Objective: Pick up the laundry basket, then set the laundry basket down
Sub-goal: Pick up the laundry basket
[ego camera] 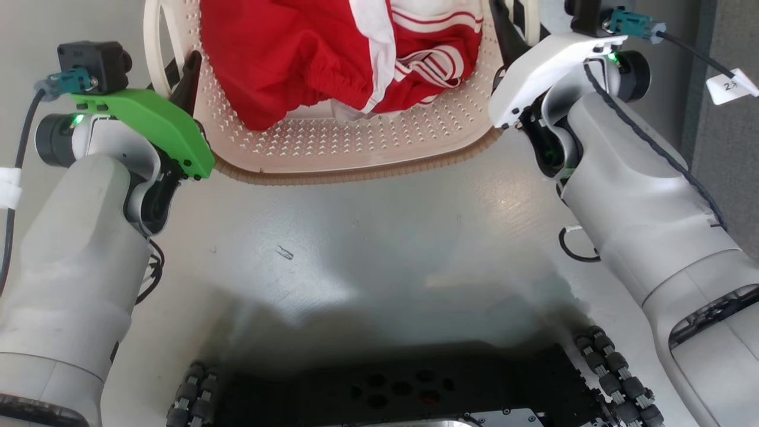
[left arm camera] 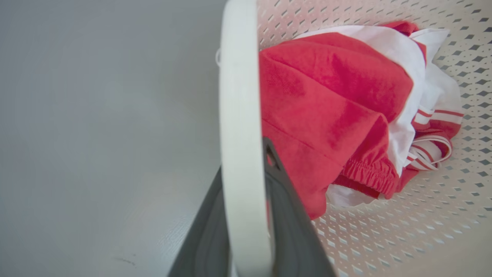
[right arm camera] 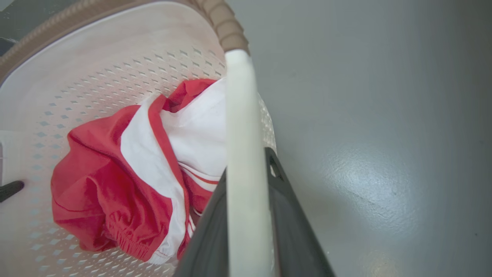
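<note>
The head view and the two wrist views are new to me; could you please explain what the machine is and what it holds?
It is a wheeled robot with two arms. The head view looks down from its head: its left gripper and right gripper each clamp a white side handle of the laundry basket, with a grey floor beneath. Each wrist view looks along one gripper's dark fingers: the left handle and the right handle run between them. Red and white clothes lie inside. Whether the basket is lifted, I cannot tell.
</note>
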Motion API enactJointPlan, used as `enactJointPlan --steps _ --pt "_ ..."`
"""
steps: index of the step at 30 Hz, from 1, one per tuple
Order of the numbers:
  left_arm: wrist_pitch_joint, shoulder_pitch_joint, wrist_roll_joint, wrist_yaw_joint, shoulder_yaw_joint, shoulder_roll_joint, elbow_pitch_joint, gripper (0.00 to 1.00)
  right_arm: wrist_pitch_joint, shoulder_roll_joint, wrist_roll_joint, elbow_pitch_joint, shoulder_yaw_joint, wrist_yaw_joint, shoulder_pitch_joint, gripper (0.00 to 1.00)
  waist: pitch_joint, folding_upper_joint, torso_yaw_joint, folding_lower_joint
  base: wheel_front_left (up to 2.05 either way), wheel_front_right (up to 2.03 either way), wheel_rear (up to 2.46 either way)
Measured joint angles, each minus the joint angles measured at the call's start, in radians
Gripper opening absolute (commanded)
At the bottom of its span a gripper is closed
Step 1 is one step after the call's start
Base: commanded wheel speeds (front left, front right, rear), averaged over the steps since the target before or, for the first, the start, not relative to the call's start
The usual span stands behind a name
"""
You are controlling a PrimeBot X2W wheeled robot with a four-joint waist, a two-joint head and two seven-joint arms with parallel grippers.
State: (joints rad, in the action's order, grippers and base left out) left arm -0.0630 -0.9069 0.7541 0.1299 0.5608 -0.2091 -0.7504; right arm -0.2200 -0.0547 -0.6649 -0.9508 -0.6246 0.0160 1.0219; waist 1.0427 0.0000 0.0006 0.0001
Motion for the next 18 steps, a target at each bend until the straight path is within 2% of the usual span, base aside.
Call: enactJointPlan --steps 18 --pt "-0.045 0.009 0.043 0.000 0.077 -0.007 -0.061 0.00 -0.026 0.005 -0.078 -0.029 -0.068 0.013 -0.033 0.00 -0.110 0.0000 -0.013 0.0000 0.00 0.00 0.00"
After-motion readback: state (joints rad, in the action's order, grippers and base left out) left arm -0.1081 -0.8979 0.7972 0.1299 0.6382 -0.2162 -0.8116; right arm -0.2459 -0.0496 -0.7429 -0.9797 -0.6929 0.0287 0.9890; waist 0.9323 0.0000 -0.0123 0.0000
